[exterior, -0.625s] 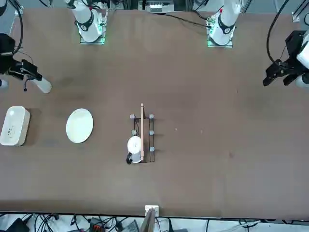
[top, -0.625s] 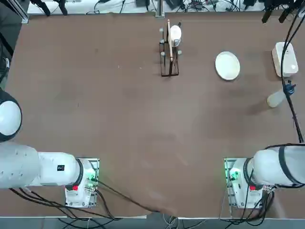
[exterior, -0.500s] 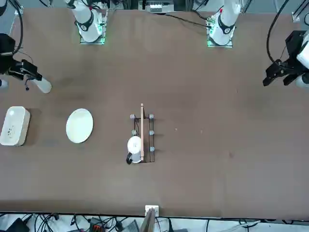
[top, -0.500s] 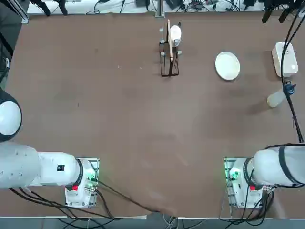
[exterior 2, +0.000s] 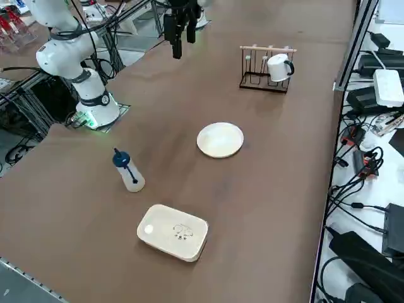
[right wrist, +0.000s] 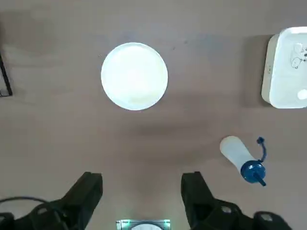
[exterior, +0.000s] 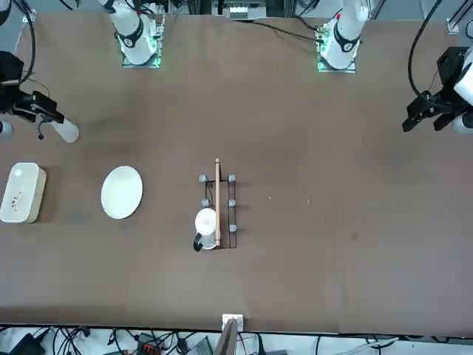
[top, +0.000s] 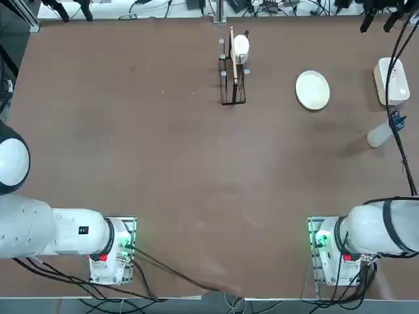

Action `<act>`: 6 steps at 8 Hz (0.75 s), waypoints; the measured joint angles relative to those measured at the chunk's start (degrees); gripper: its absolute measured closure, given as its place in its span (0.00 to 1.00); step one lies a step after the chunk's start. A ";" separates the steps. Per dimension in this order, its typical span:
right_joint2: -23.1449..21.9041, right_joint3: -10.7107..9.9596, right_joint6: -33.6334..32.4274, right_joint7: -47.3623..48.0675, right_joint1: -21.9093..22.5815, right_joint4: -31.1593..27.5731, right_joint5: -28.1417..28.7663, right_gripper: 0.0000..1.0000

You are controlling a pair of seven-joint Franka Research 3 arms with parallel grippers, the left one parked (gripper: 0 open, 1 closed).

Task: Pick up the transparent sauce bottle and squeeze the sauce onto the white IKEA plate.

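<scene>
We're up w/ R gripper (right wrist: 143, 174), jaws wide apart, nothing betw them, hanging well above the table. Call 12 o'clock straight away from the arm bases. From the gripper out: sauce bottle (right wrist: 236, 152) sits at approx 3 o'clock, down on the tabletop (top: 196, 163), blue cap (right wrist: 253, 171) on top. Looks to be standing, so long axis abt vertical; slight lean poss., can't rule it out. R arm's clearly the nearer one. Further round, plate (right wrist: 134, 76) at approx 12, white box (right wrist: 288, 72) betw 1 and 2, plate and box both apart from the bottle. So we'd want to go sideways to 3, then down, fingers either side of the body, minding the cap strap (right wrist: 263, 149).
</scene>
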 joint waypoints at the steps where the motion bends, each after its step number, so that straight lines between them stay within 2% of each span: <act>1: 0.14 -0.01 -0.38 0.00 -0.01 -0.03 -1.43 0.00; 3: 0.23 -0.34 -3.37 1.51 -0.31 -0.21 -2.73 0.00; 4: 0.26 -0.55 -5.13 6.52 -0.73 -0.33 -2.81 0.00; 6: 1.32 -0.65 -7.62 23.71 -0.94 -0.94 -3.15 0.00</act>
